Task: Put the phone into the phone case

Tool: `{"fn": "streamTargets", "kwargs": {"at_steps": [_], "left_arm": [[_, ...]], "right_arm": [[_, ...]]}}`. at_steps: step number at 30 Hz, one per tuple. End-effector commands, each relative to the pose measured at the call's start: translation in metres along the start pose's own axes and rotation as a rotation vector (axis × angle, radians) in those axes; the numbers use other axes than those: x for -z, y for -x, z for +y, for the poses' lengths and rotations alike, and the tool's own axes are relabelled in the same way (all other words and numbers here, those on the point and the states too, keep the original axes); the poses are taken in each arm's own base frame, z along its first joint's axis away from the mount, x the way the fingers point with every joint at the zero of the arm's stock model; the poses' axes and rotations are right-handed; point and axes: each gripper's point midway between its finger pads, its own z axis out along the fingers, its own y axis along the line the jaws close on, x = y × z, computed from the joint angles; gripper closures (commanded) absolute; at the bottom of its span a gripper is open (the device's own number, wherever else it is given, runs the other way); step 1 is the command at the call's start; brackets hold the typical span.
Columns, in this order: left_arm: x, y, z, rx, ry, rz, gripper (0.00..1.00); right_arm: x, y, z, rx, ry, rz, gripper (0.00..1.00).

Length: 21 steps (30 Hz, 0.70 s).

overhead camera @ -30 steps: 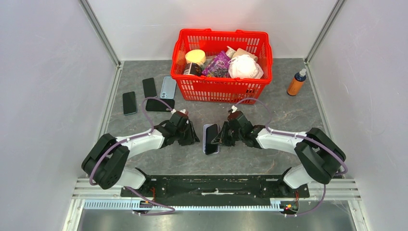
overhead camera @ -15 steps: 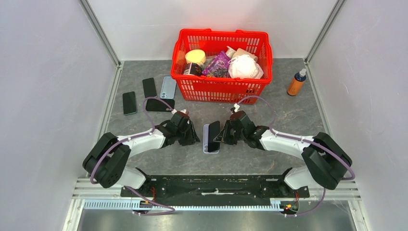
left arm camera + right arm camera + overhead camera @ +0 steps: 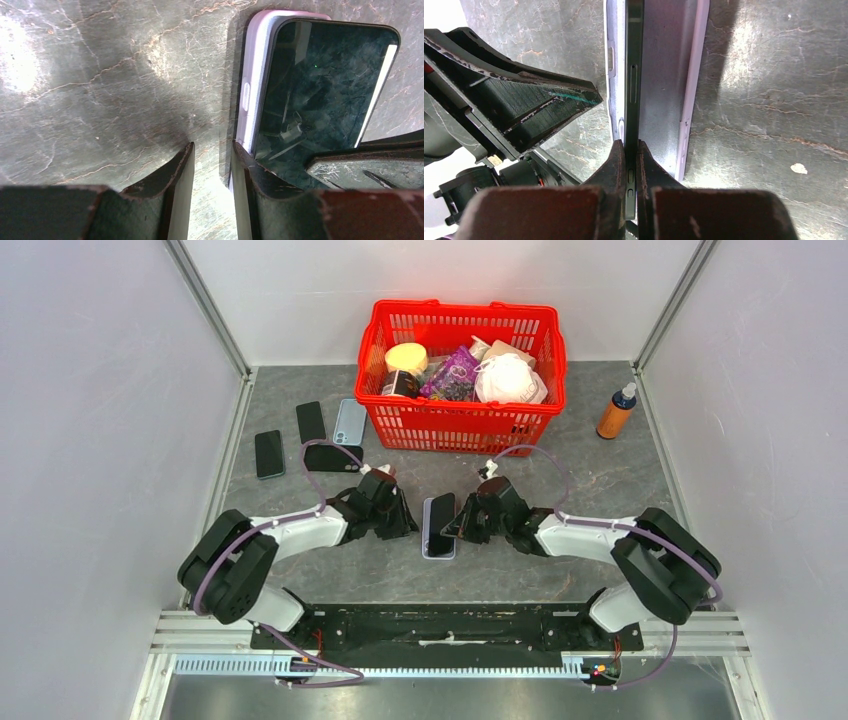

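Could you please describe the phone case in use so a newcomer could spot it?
Go from the red basket forward to the gap between the left claw and right claw. The case lies there; unlike the phones left of the basket, it has a lilac rim and a phone tilted into it.

phone screen glossy glass, mirror-like; case smooth satin plastic, pale lilac; table grey stone-look slab, veined, slight sheen; left fingers dark matt, scuffed edges; basket shiny red plastic mesh
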Motion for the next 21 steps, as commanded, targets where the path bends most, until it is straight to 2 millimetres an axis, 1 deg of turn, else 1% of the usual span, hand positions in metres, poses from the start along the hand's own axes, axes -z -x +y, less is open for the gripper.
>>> {"fn": "streamTargets", "kwargs": {"at_steps": [1, 8, 12, 16, 19, 21], "left_arm": [[-0.005, 0.002, -0.006, 0.008, -0.003, -0.011, 0.61], [-0.010, -0.005, -0.008, 0.005, -0.004, 0.005, 0.62], [-0.010, -0.005, -0.009, 0.004, -0.005, 0.005, 0.63], [-0.010, -0.005, -0.010, 0.003, -0.007, 0.004, 0.63], [-0.009, -0.004, -0.012, 0.000, -0.012, 0.002, 0.63], [-0.009, -0.004, -0.012, -0.001, -0.012, 0.002, 0.63]], "right_arm": [[-0.005, -0.011, 0.004, 0.006, 0.037, 0.024, 1.00], [-0.019, -0.020, 0.004, 0.008, 0.038, 0.063, 1.00], [-0.025, -0.024, 0.004, 0.005, 0.036, 0.081, 1.00], [-0.028, -0.030, -0.008, -0.001, -0.008, 0.109, 1.00], [-0.025, -0.034, -0.017, -0.008, -0.049, 0.123, 1.00], [-0.021, -0.033, -0.022, -0.011, -0.080, 0.119, 1.00]]}}
